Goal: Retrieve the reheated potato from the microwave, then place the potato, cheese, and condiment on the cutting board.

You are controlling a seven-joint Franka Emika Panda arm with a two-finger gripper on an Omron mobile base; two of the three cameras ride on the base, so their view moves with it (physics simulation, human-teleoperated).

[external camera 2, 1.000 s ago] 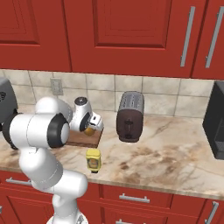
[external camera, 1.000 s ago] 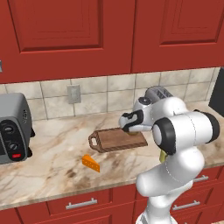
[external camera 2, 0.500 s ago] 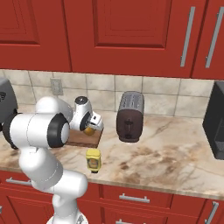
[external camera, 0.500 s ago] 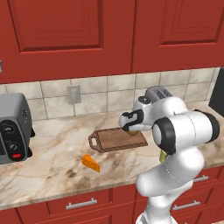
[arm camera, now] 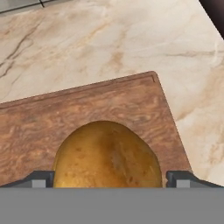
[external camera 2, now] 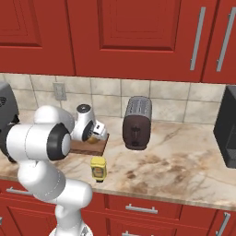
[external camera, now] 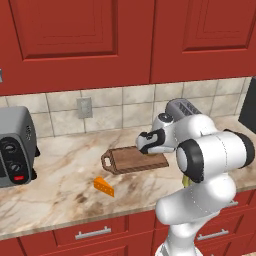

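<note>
Since the potato sits on the cutting board dead between my spread fingertips, I judge my gripper open and holding nothing. For the next pick, the cheese lies on the counter near the board's handle end; the condiment stands just before the board.

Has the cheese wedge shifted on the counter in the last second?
No. The cheese lies on the counter in front of the cutting board's handle end, the same spot relative to the board as a second ago.
</note>
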